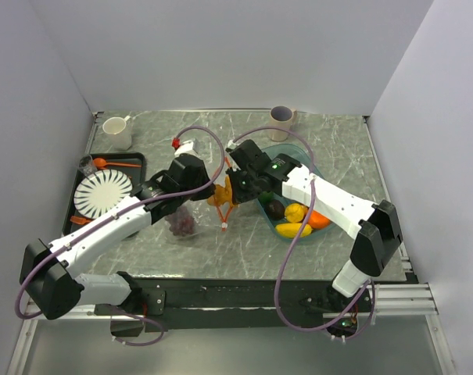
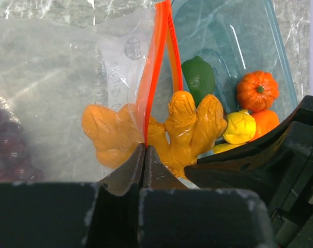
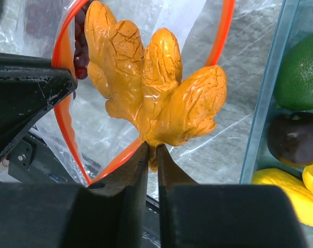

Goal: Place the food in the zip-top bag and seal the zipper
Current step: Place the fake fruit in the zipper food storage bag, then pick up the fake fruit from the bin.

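At the bag [image 2: 53, 77] mouth, my right gripper [image 3: 152, 147] pinches the ginger [image 3: 151, 88], which sits halfway across the zipper [image 2: 151, 67]. My left gripper [image 2: 145, 147] is clamped on that strip. My worry is the lobes snagging the rim, so if I let go it tips back out or yanks the strip loose.

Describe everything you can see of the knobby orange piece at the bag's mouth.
The knobby orange piece looks like a toy ginger root. Several rounded lobes fan out from a narrow base, and its orange-yellow skin is wrinkled, slightly glossy and rubbery-looking. The right tool pinches its base, with the lobes pointing into the open mouth of the zip-top bag, which is ringed by the zipper. In the left wrist view one lobe shows through the clear plastic, while the rest is outside.
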You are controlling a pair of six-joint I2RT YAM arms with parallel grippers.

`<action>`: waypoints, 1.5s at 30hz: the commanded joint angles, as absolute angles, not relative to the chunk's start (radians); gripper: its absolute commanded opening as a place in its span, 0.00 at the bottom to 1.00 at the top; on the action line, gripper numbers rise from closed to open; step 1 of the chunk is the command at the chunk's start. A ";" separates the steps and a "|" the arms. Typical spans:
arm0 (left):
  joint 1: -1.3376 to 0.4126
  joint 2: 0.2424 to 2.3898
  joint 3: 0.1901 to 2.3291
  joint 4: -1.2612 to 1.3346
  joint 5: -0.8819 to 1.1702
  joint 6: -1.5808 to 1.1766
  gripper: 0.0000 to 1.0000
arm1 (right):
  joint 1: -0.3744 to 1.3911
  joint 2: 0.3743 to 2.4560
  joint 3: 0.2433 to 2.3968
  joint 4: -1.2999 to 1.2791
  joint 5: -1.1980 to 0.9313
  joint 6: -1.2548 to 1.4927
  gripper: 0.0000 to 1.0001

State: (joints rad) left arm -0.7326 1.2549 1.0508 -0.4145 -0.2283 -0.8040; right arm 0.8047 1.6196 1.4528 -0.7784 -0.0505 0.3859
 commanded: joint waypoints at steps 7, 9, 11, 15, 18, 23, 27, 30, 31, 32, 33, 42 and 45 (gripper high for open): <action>-0.741 1.236 1.072 -0.354 -0.193 -0.816 0.01 | 0.802 1.605 1.511 -0.680 -0.090 0.407 0.30; -0.741 1.227 1.066 -0.350 -0.192 -0.819 0.01 | 0.802 1.608 1.532 -0.669 -0.089 0.423 0.30; -0.741 1.212 1.058 -0.348 -0.198 -0.821 0.01 | 0.801 1.601 1.535 -0.664 -0.056 0.431 0.31; -0.741 1.180 1.058 -0.399 -0.277 -0.833 0.01 | 0.744 1.507 1.471 -0.661 0.085 0.483 0.38; -0.739 1.140 1.039 -0.414 -0.334 -0.847 0.01 | 0.649 1.392 1.327 -0.614 0.153 0.538 0.50; -0.736 1.069 0.976 -0.373 -0.342 -0.822 0.01 | 0.474 1.295 1.111 -0.572 0.131 0.566 0.61; -0.738 1.075 0.969 -0.376 -0.327 -0.825 0.01 | 0.446 1.324 1.062 -0.563 0.052 0.511 0.68; -0.738 1.098 0.986 -0.382 -0.311 -0.821 0.01 | 0.442 1.370 1.071 -0.597 0.101 0.531 0.71; -0.736 1.110 0.991 -0.390 -0.308 -0.816 0.01 | 0.437 1.374 1.069 -0.598 0.123 0.543 0.72; -0.738 1.115 0.999 -0.396 -0.307 -0.813 0.01 | 0.436 1.381 1.069 -0.607 0.173 0.555 0.72; -0.738 1.120 1.006 -0.399 -0.301 -0.813 0.01 | 0.431 1.381 1.069 -0.612 0.211 0.569 0.75; -0.738 1.141 1.011 -0.396 -0.291 -0.802 0.01 | 0.361 1.405 1.060 -0.647 0.427 0.669 0.92; -0.738 1.152 1.014 -0.397 -0.288 -0.805 0.01 | 0.313 1.419 1.051 -0.637 0.402 0.681 0.94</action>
State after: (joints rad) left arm -0.7364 1.1412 0.9710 -0.4232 -0.3016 -0.8242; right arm 0.3679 1.4010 1.0634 -0.6445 0.3561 0.6395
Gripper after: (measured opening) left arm 0.013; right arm 0.929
